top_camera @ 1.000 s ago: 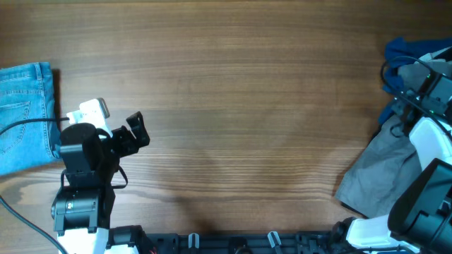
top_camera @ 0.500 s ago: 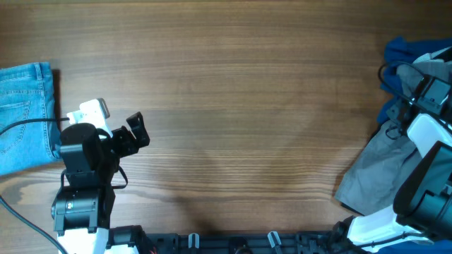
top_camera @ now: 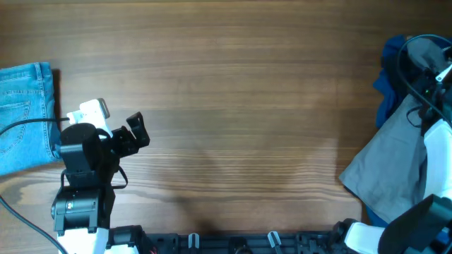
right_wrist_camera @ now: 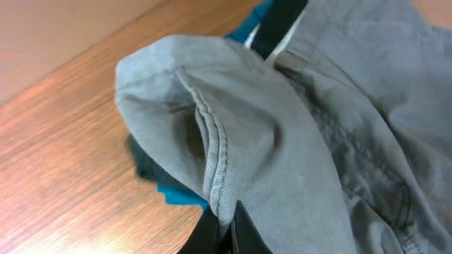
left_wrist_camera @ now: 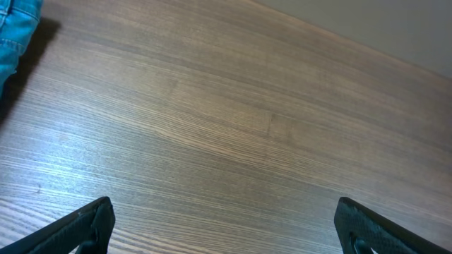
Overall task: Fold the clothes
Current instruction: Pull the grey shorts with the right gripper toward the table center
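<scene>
The right fingers (right_wrist_camera: 227,229) are pinched shut on a seam fold of the grey shorts (right_wrist_camera: 304,134), which lie heaped at the right edge of the counter (top_camera: 233,92) over a blue garment (top_camera: 387,81). Well apart on the left, the left fingers (top_camera: 138,130) stand spread wide above bare wood, holding nothing. Folded light-blue denim (top_camera: 25,116) lies at the far left edge, just beside that arm.
</scene>
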### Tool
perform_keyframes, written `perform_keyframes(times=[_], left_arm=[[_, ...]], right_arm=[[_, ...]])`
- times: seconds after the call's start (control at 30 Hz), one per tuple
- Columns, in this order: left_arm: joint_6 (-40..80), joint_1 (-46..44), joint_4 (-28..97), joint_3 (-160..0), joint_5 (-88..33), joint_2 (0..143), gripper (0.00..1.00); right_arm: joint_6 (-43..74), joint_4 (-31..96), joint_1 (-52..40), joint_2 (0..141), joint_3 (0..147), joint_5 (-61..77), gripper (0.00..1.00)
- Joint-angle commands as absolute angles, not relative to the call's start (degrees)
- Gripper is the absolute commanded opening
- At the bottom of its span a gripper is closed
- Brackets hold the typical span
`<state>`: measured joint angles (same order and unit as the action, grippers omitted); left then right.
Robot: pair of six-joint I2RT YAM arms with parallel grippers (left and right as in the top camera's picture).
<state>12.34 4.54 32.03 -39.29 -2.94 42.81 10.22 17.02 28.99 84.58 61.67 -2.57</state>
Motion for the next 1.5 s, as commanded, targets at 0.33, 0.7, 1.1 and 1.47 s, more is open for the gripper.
perform_keyframes(times=[0.33,0.7,1.1,1.47], left_arm=[[12.4,4.2,32.0,-40.5,-3.6,42.8,1.0],[12.4,4.2,32.0,-40.5,-3.6,42.8,1.0],[12.4,4.2,32.0,-40.5,-3.6,42.8,1.0],[12.4,4.2,32.0,-40.5,-3.6,42.8,1.0]], right_arm=[[32.0,-17.3,26.2,84.0,63.0,72.8,0.04],[37.5,-26.3,16.9,85.2,63.0,77.0,0.07],[31.1,-26.6,-0.5,85.3,63.0,76.5,0.1],[15.2,-25.7,-19.7,86.5,63.0,92.9,0.3]])
